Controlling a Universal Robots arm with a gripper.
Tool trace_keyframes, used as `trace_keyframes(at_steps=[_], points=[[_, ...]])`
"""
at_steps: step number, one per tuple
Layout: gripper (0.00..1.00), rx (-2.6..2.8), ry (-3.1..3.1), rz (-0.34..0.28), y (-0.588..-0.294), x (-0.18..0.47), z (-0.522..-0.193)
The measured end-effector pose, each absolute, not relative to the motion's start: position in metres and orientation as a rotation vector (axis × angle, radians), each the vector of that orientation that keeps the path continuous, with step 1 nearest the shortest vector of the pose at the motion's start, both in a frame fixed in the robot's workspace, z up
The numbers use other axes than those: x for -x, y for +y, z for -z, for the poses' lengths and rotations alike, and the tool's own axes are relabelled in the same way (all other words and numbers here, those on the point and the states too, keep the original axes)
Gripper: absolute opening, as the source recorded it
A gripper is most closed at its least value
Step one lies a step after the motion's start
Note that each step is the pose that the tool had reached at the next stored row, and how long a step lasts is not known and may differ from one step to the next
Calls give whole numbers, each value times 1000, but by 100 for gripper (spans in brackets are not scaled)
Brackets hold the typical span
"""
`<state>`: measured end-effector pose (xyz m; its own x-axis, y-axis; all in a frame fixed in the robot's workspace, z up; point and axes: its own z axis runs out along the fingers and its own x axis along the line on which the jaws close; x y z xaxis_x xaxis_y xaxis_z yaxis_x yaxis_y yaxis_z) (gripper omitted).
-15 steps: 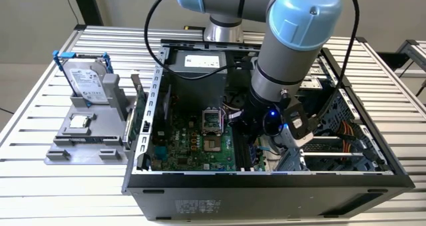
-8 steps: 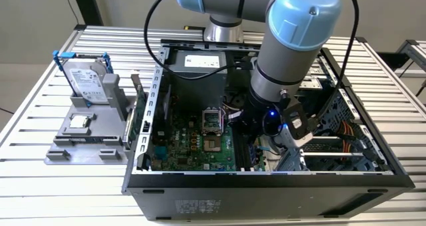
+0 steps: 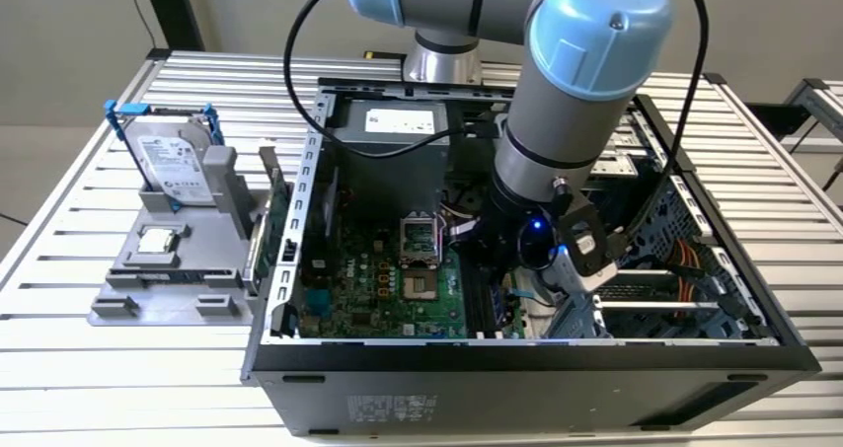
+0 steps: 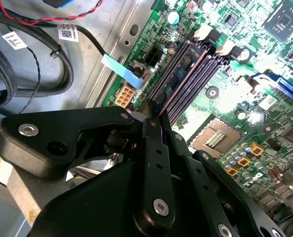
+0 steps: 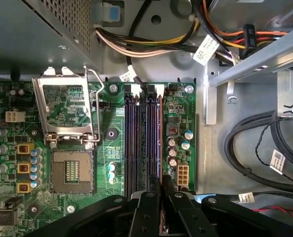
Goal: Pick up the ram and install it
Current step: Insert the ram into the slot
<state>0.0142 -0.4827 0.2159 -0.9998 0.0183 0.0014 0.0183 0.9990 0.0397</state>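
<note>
The ram (image 5: 160,138) is a thin stick seen edge-on, its coppery edge running along the outermost of the dark memory slots (image 5: 139,138) on the green motherboard (image 3: 382,289). In the second wrist view the ram (image 4: 182,81) shows bluish and lies along the slots (image 4: 203,74). My gripper (image 5: 160,183) is shut on the ram's middle, a black finger on each side, as the second wrist view also shows (image 4: 155,117). In the exterior view the gripper (image 3: 511,269) is deep inside the open computer case. Whether the ram is seated I cannot tell.
An open processor socket (image 5: 72,170) with its raised metal lid (image 5: 67,108) lies beside the slots. Black cables (image 5: 255,148) and coloured power wires (image 5: 151,47) crowd the case floor. Outside the case wall (image 3: 527,363), a grey fixture (image 3: 165,294) holds a hard drive (image 3: 174,166) and a processor chip (image 3: 158,238).
</note>
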Motion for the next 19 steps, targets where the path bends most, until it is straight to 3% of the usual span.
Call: trace_keyframes(at_steps=[19], points=[[0, 43, -3140, 58, -483, -14, -216]])
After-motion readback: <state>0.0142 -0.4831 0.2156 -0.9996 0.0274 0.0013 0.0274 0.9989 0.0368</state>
